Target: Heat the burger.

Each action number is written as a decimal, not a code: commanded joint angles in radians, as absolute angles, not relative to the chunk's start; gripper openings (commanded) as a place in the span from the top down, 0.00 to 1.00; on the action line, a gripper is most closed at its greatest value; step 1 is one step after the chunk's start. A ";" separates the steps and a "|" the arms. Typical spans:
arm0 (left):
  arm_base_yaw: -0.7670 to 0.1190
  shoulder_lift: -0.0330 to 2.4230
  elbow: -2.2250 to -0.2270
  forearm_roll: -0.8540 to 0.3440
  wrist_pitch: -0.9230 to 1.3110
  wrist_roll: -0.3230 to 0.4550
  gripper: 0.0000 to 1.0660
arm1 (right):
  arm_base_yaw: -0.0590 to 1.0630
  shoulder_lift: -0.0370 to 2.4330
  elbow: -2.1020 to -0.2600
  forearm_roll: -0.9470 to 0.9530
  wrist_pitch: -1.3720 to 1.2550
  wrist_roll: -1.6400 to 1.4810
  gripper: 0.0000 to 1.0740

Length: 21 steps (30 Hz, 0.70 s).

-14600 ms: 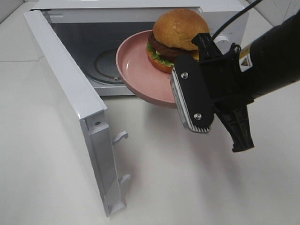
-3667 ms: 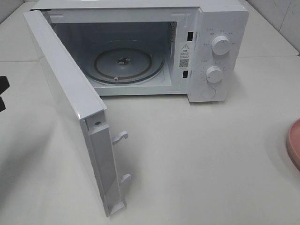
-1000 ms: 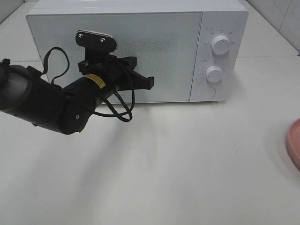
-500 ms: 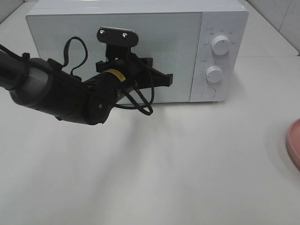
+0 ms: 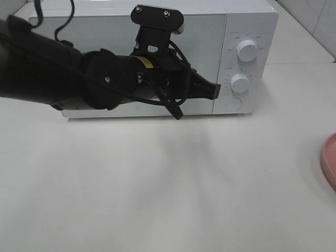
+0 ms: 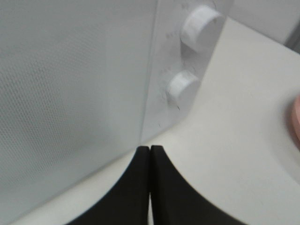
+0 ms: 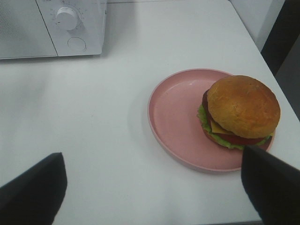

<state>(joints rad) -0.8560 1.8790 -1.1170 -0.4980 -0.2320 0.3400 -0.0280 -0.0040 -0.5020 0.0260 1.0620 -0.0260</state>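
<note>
Left gripper (image 6: 149, 154) closed, empty, in front of the shut microwave (image 5: 247, 21) near its lower knob (image 5: 240, 83). Right gripper (image 7: 154, 180) wide open above the burger (image 7: 241, 111), which sits on the pink plate (image 7: 173, 117) on the worktop (image 5: 157, 184).

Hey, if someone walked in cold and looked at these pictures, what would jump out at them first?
The big black left arm stretched across the closed white microwave, its shut gripper near the lower knob. Then the burger, sitting at one side of a pink plate out on the table, not in the microwave.
</note>
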 commanded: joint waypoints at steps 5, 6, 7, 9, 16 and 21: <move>-0.856 1.749 -1.124 -0.427 0.221 0.257 1.00 | -0.034 -0.024 -0.502 0.028 1.055 -0.026 0.09; -0.856 1.730 -1.124 -0.399 0.271 0.227 1.00 | -0.034 -0.024 -0.502 0.028 1.055 -0.026 0.09; -0.856 1.730 -1.124 -0.399 0.271 0.227 1.00 | -0.034 -0.024 -0.502 0.028 1.055 -0.026 0.09; -0.844 1.682 -1.124 -0.320 0.407 0.139 1.00 | -0.034 -0.024 -0.502 0.028 1.055 -0.026 0.09; -0.796 1.601 -1.124 -0.160 0.652 -0.044 0.81 | -0.034 -0.022 -0.502 0.028 1.055 -0.026 0.09; -0.775 1.547 -1.125 0.076 0.846 -0.316 0.05 | -0.034 -0.022 -0.502 0.028 1.055 -0.026 0.09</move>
